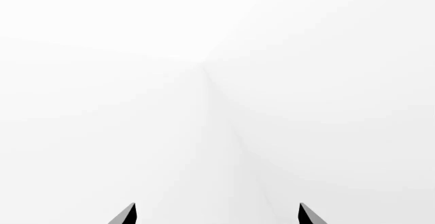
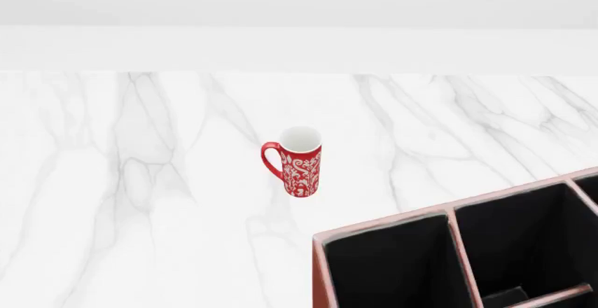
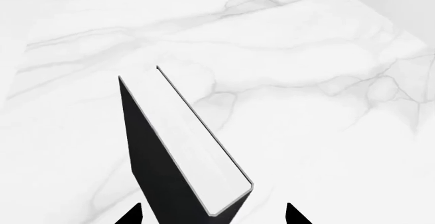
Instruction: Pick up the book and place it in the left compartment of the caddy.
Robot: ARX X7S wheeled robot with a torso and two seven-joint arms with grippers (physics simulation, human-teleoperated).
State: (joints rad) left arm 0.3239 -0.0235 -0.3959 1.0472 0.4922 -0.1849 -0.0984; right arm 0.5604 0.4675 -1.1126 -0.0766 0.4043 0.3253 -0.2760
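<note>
The right gripper (image 3: 212, 215) shows two dark fingertips, one on either side of the single black book (image 3: 160, 168). The book stands on edge above the marble table (image 3: 319, 132), white pages up; whether the tips actually pinch it I cannot tell. The left gripper (image 1: 216, 215) is spread, nothing between its two tips. One red mug (image 2: 299, 161) stands upright, its white inside apparently empty. One caddy (image 2: 323, 273) shows three black compartments, with something dark in the middle one.
</note>
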